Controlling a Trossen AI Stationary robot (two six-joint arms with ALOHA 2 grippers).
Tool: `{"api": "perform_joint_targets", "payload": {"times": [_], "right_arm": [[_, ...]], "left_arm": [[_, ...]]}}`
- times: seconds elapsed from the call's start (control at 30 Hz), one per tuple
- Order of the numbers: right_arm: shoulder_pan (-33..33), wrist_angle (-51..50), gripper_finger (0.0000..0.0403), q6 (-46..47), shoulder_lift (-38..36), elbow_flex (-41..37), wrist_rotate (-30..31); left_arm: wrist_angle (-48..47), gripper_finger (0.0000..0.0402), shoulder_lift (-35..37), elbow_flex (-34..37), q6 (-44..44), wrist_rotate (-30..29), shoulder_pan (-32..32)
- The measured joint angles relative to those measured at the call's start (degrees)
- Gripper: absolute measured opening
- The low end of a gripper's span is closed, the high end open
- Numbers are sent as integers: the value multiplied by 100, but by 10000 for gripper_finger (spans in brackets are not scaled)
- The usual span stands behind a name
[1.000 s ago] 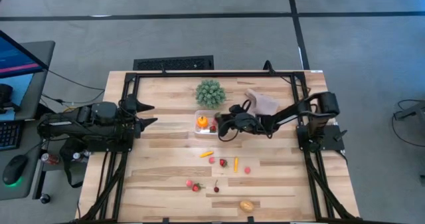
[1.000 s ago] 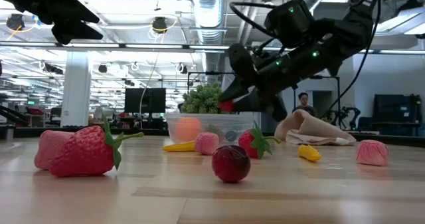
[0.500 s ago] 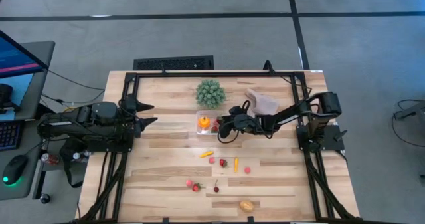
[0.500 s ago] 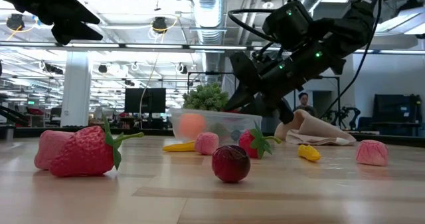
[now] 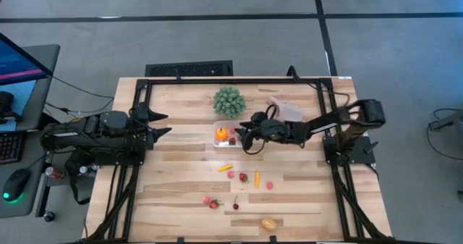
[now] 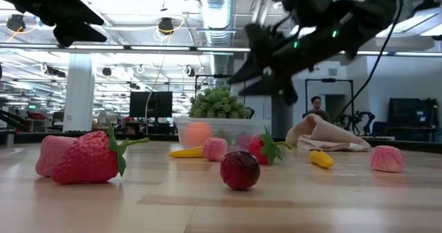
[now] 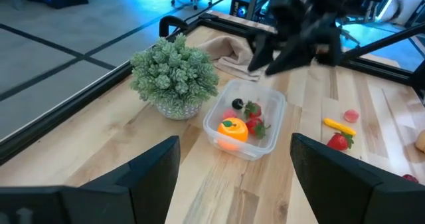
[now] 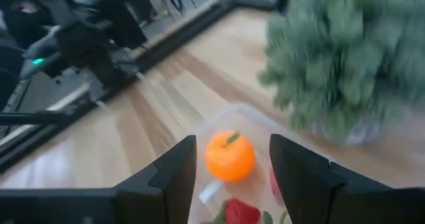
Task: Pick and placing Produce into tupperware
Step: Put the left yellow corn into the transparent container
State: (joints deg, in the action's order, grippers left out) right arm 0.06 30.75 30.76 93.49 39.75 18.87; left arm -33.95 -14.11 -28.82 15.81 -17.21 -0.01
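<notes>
Near the middle of the wooden table [image 5: 181, 179], one clear plastic container [image 5: 224, 135] is sitting just in front of one green spiky plant [image 5: 228, 101]. Inside it, the left wrist view is showing one orange fruit [image 7: 232, 129], two red strawberries [image 7: 255, 118] and one small dark piece [image 7: 237, 104]. The right gripper [image 5: 241, 133] is hovering above the container's right edge, its two fingers [image 8: 174, 171] standing apart with nothing between them. The left gripper [image 5: 160, 124] is waiting at the table's left side, well apart from the container, its two fingers spread wide and holding nothing.

Nine loose pieces are lying on the front half of the table in the high view: one orange carrot [image 5: 225, 167], one pink piece [image 5: 231, 175], one red strawberry [image 5: 243, 177], one yellow piece [image 5: 256, 179], another pink piece [image 5: 269, 185], a touching red pair [image 5: 210, 201], one dark cherry [image 5: 235, 205], and one yellow-orange lemon [image 5: 268, 224] nearest the front edge. One beige cloth [image 5: 286, 111] is lying right of the plant.
</notes>
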Motion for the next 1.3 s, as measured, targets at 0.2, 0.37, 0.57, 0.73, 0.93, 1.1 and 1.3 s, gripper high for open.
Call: {"api": "perform_joint_targets", "payload": {"times": [0.2, 0.37, 0.57, 0.73, 0.93, 1.1, 1.3], "right_arm": [[175, -1203, 178, -458, -1349, 2, -211], [612, -2347, 167, -486, -2415, 3, -254], [1297, -3882, 152, -24, -3298, 4, -238], [1838, -4720, 140, 557, -3582, 4, -212], [2486, -5260, 127, 964, -3559, 4, 21], [3058, -5614, 123, 1268, -3509, 2, 518], [3737, -6267, 122, 1942, -3509, 2, 1164]], "left_arm": [[106, 275, -7, 0, 58, 189, -2], [496, 275, -138, -2, 156, 458, -1], [975, 275, -734, -7, 88, 614, -1], [1208, 275, -1640, -7, 159, 640, 0], [1961, 275, -3031, -3, 142, 915, -2], [3053, 275, -4151, -4, 62, 1077, -123], [4022, 275, -5235, -4, 134, 1048, -432]]}}
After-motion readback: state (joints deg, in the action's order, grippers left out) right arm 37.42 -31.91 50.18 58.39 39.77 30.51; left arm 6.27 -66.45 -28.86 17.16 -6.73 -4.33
